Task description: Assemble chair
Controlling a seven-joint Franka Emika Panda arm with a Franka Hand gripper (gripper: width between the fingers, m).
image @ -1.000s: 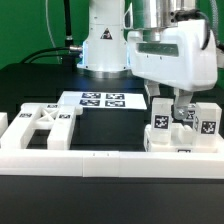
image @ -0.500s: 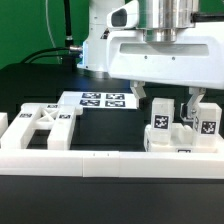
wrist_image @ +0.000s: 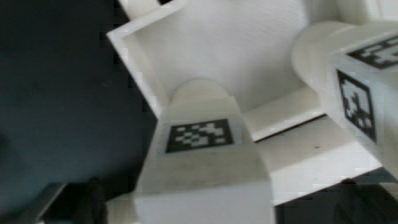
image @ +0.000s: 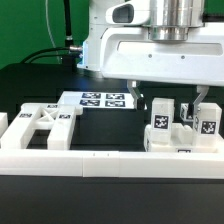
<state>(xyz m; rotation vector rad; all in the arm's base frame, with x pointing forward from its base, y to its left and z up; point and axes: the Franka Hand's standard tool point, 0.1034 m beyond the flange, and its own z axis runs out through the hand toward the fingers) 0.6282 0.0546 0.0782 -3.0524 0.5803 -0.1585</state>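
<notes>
The chair lies in loose white tagged parts. Two upright posts, one nearer the middle and one at the exterior view's right, stand on a flat block. An X-braced frame lies at the exterior view's left. My gripper hangs open just above the posts, one finger on each side of the one nearer the middle, holding nothing. In the wrist view the nearer post runs up between the jaws and the other post stands beside it.
The marker board lies flat behind the parts. A long white border rail runs along the front. The robot's base stands at the back, with a green backdrop behind it.
The hand has turned about its upright axis and now faces the exterior camera broadside, fingers spread over the posts. The jaws stayed open. No part has moved.
</notes>
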